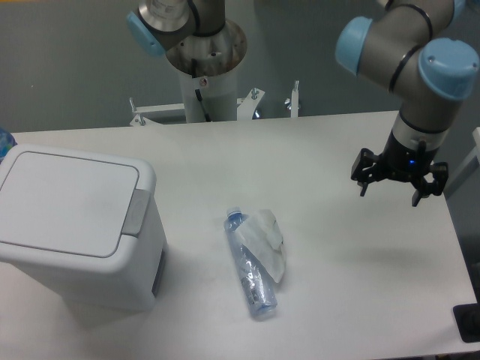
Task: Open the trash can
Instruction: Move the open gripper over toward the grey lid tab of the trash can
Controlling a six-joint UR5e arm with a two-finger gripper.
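Observation:
The trash can (75, 232) is a boxy white bin at the left of the table. Its flat white lid (64, 199) lies shut, and a grey push-latch tab (136, 212) sits on its right rim. My gripper (390, 193) hangs over the right side of the table, far to the right of the bin. It points down, its two dark fingers stand apart, and it holds nothing.
A crushed clear plastic bottle (250, 268) with a blue cap lies at the table's middle, with a crumpled white tissue (268, 240) against it. The arm's base pedestal (206, 67) stands behind the table's far edge. A dark object (469, 322) sits at the right front corner.

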